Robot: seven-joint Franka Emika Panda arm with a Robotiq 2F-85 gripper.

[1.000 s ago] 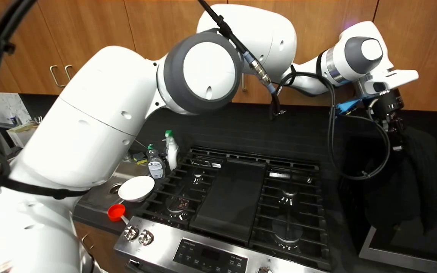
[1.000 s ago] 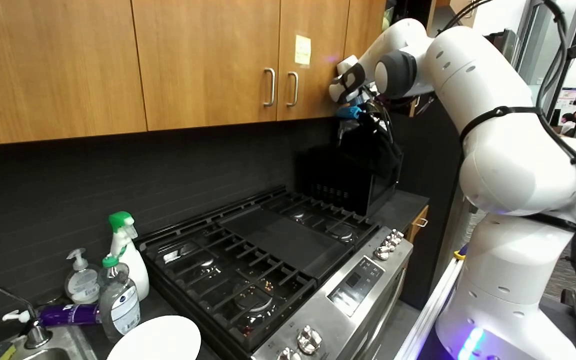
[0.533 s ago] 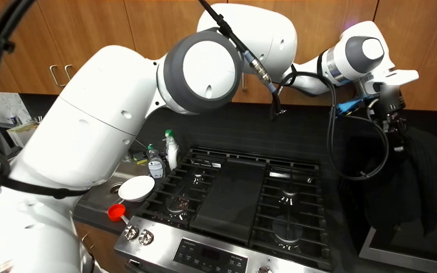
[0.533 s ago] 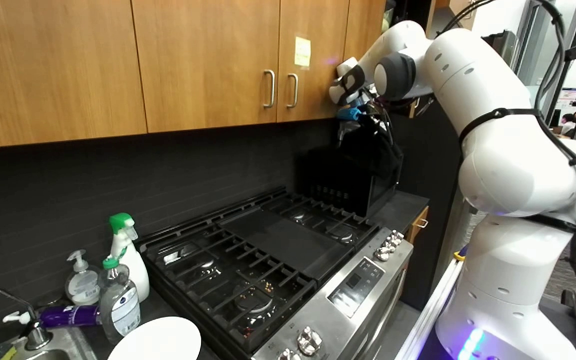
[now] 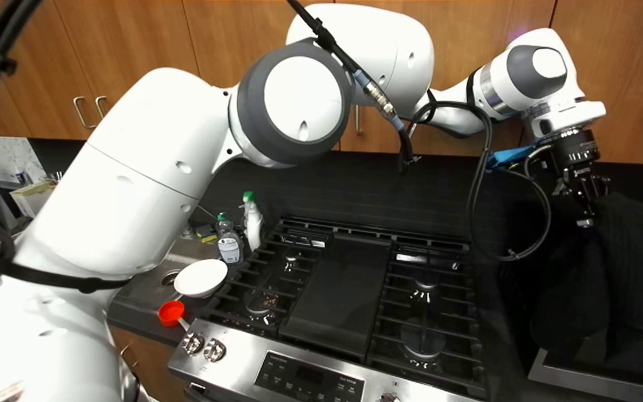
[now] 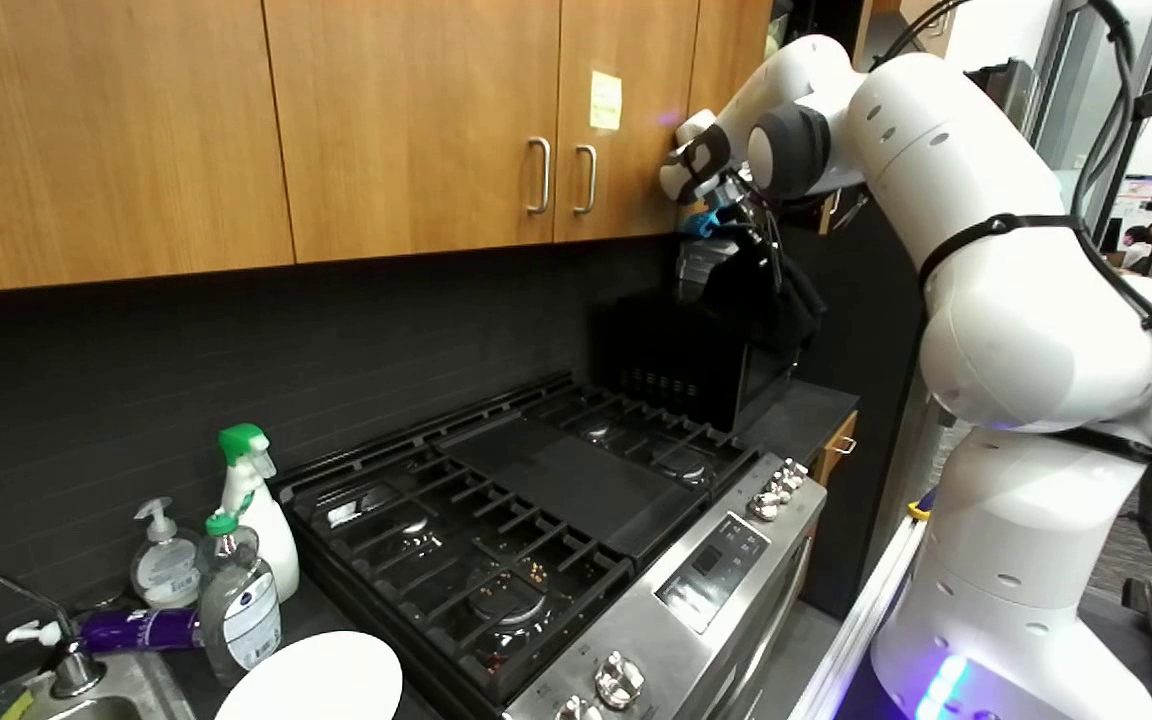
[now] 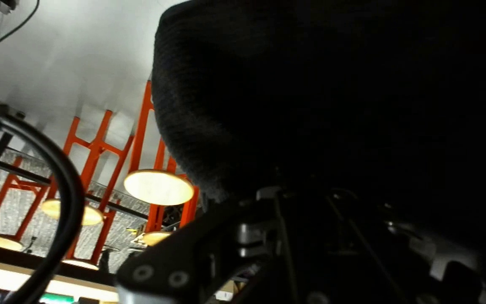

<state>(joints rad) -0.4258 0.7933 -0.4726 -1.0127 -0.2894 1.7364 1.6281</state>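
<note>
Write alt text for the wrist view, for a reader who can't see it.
The gripper, at the bottom, is closed on a dark cloth that fills most of the upper right. To the left, round-topped, orange-legged stools appear upside down, and a black cable curves in front of some of them.

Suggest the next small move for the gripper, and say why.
Probably lift the gripper slightly: its jaws look shut on the black cloth, which overlaps the microwave in both exterior views, with clear containers close by, so it might snag.
</note>
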